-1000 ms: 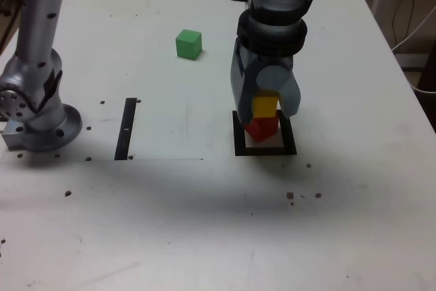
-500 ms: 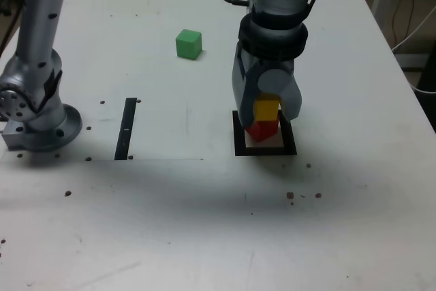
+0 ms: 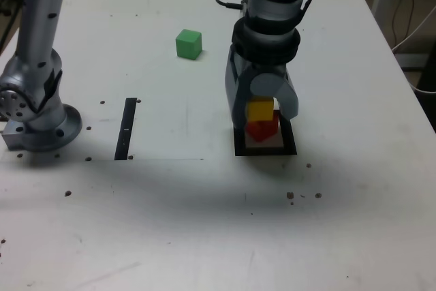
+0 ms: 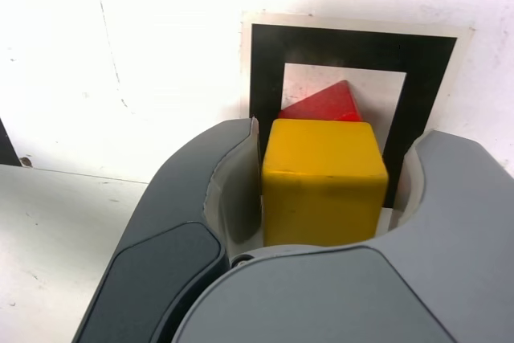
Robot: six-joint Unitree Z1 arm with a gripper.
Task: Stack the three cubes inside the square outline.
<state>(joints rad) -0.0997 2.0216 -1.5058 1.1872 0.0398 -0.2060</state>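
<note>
White bench [image 3: 204, 223] fills the exterior view, with small dark specks scattered over it and cables off its far right edge. Arm base [image 3: 37, 124] stands at the exterior view's left; the arm reaches over to the right half of the bench and points down.

Gripper [image 3: 262, 110] sits over the square outline [image 3: 265, 150], its jaws on either side of the yellow cube [image 3: 260, 110]. In the wrist view the jaws stand partly open: a thin gap shows on both sides of the yellow cube [image 4: 324, 182], so nothing is clamped.

Square outline: black border, white centre, seen in the wrist view [image 4: 345, 46] directly under the gripper.

Thin black strip [image 3: 127, 128] lies flat near the arm base, well apart from the outline.

Cubes, 3 in total:
- Yellow: rests on top of the red cube, turned a little relative to it.
- Red [image 3: 262, 129]: inside the outline, on its white centre; 1 corner shows beyond the yellow one in the wrist view [image 4: 325, 104].
- Green [image 3: 189, 44]: alone on the bench, far side, well apart from the stack.
</note>
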